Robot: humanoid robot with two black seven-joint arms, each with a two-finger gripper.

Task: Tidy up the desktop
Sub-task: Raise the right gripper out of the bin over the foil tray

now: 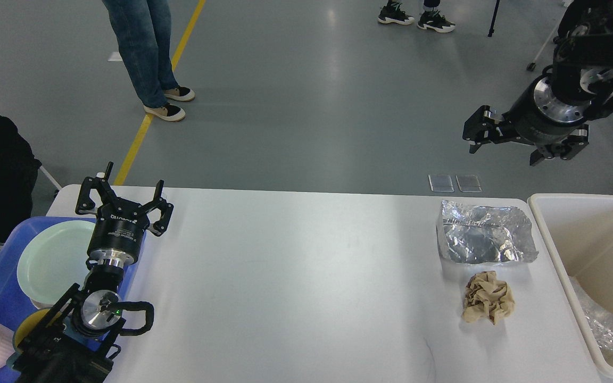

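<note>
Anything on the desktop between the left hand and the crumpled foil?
No. In the head view the desktop is bare between the left hand and the crumpled foil; the brown paper wad sits nearer me than the foil.

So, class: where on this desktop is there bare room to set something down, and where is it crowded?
The desktop is bare from the left end effector across to the foil bag. It is crowded at the right, with the foil bag and crumpled brown paper beside the beige bin.
</note>
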